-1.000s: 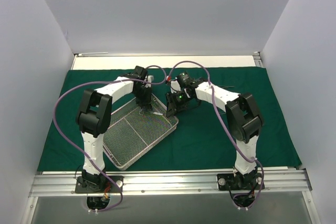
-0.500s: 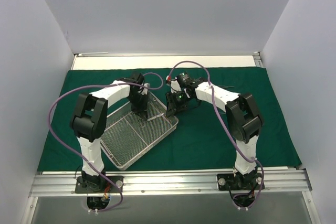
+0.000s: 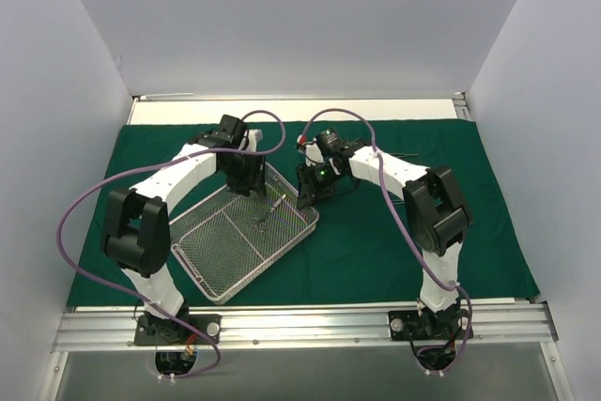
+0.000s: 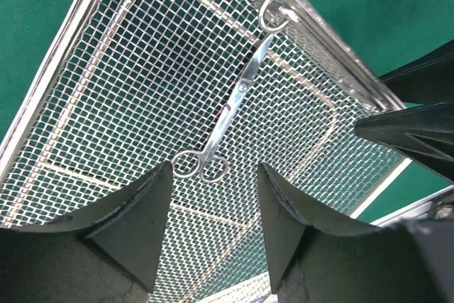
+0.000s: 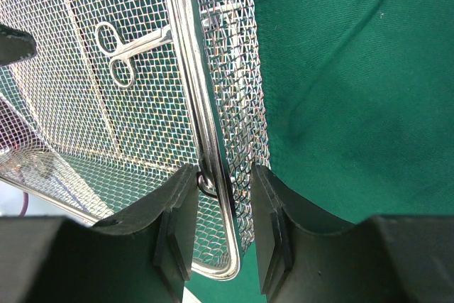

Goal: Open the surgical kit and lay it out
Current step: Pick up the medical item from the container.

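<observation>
The dark green drape [image 3: 404, 232] lies opened flat over the table [image 3: 376, 110], covering nearly all of it except a pale strip at the far edge. On its left half sits the rectangular wire-mesh tray [image 3: 272, 263], turned at an angle, with one short side toward the left arm's base and its far right corner toward the middle of the cloth.

The right gripper [image 5: 223, 177] is at that far right corner. Its claw is narrow and closed on the tray's wall. One finger is inside the tray against the bright rim, and the other is outside against the mesh, with green cloth directly beside it. The rim runs straight up between the two pads in the right wrist view.

The left gripper [image 4: 214, 174] hangs over the far part of the tray with its claw moderately wide. Nothing is between its fingers [image 4: 142, 211] and nothing touches them. Only the mesh floor and the finger rings of an instrument show through the gap.

The tray holds a single item, a slim ring-handled steel instrument [image 4: 230, 108] lying flat on the mesh below the left claw. Its two finger rings are nearest the claw and its tip points toward a small wire loop [image 4: 273, 13] on the tray's end wall. I cannot tell whether it is scissors or forceps.

The left arm hides the tray's far left corner from above. The right claw's fingertips are lost behind its own body in that view. A thin dark sliver [image 3: 406, 154] on the cloth beyond the right arm is too small to identify.
</observation>
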Robot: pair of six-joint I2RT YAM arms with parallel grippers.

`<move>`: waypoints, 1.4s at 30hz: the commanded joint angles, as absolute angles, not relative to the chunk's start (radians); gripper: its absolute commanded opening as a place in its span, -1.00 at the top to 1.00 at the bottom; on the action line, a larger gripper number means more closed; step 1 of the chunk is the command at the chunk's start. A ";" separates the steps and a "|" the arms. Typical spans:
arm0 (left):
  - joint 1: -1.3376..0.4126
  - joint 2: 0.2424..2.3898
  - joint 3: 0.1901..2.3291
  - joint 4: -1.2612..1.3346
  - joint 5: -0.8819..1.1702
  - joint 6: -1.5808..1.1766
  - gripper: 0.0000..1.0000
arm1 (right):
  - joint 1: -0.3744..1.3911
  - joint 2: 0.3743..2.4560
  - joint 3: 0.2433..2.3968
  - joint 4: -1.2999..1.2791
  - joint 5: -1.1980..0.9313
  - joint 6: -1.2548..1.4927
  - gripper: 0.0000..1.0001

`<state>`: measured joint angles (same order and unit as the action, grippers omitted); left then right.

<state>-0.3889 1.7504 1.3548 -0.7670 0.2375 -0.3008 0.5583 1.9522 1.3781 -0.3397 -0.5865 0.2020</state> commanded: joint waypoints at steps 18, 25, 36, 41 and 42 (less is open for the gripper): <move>-0.558 1.832 1.393 -0.741 0.009 -0.242 0.00 | 0.557 1.954 1.353 -0.336 -0.517 0.224 0.97; -0.575 1.868 1.381 -0.729 -0.049 -0.224 -0.01 | 0.558 1.956 1.353 -0.339 -0.520 0.224 0.97; -0.591 1.901 1.379 -0.698 -0.041 -0.213 0.00 | 0.557 1.962 1.356 -0.344 -0.525 0.218 0.97; -0.598 1.922 1.373 -0.692 -0.048 -0.209 0.01 | 0.557 1.965 1.359 -0.347 -0.526 0.215 0.97; -0.600 1.927 1.370 -0.690 -0.049 -0.209 0.00 | 0.558 1.964 1.359 -0.347 -0.526 0.213 0.98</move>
